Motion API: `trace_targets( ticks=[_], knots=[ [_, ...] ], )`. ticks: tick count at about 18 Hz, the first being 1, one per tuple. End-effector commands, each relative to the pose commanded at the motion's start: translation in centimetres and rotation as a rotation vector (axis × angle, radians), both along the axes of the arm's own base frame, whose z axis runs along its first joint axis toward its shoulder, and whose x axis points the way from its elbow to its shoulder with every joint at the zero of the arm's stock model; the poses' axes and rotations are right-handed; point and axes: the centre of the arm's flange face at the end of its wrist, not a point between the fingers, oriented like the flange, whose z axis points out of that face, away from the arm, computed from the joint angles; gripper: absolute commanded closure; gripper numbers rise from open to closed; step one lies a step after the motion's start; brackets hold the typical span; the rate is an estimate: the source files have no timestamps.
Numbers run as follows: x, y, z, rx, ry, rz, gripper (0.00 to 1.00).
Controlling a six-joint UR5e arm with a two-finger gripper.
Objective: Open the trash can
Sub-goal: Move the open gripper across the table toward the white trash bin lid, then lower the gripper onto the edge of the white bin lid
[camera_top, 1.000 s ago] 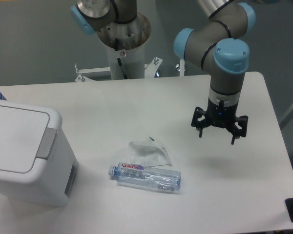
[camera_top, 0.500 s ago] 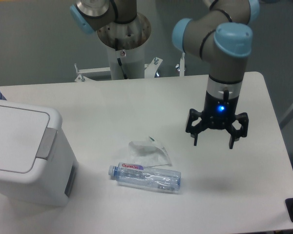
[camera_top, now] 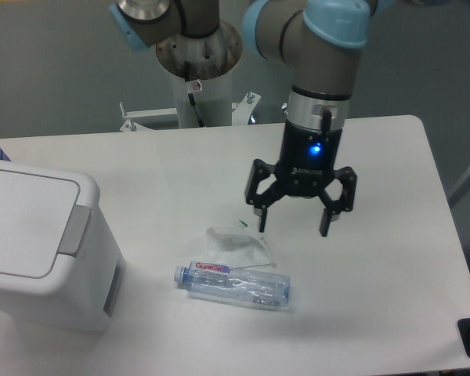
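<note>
Task status: not started, judged from the layout. The lid of the trash can lies flat and closed on the body.
Work done: none visible on the trash can. Nothing touches it.
Work left: approach the trash can, contact the lid or the grey tab, raise the lid.
Hand state: the hand hangs above the counter with its fingers spread wide apart and pointing down. It holds nothing. A blue light shows on its body.
Hand position: right of the counter's middle, above a bare patch just beside the crumpled wrapper.
Trash can position: at the left edge of the counter, partly cut off by the picture's left border. Its grey tab faces toward the counter's middle.
Trash can relative to hand: well apart, to the picture's left and nearer the camera. The wrapper and the bottle lie between the two.
Obstacles: the bottle lies on its side, just in front of the wrapper. Both are low; a hand travelling at the present height would likely pass above them.
Likely contact point: the grey tab on the lid's near rim, as the part closest to the hand.
</note>
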Motion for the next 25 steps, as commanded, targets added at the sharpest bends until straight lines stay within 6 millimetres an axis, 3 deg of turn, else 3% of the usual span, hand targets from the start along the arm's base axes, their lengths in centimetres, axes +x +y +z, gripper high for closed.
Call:
trace_targets(
  ticks=[4, 7, 12, 16, 25],
  knots=[
    [3.1, 1.7, 1.0, 0.029, -0.044, -0.011, 0.00],
    [7.2, 4.0, 1.0, 0.021, -0.047, -0.076, 0.00],
    [12.6, 7.0, 0.2, 0.011, -0.053, -0.180, 0.00],
    [13.9, 7.8, -0.1, 0.008, -0.053, -0.207, 0.00],
    [15.3, 10.0, -3.5, -0.051, -0.062, -0.239, 0.00]
  ],
)
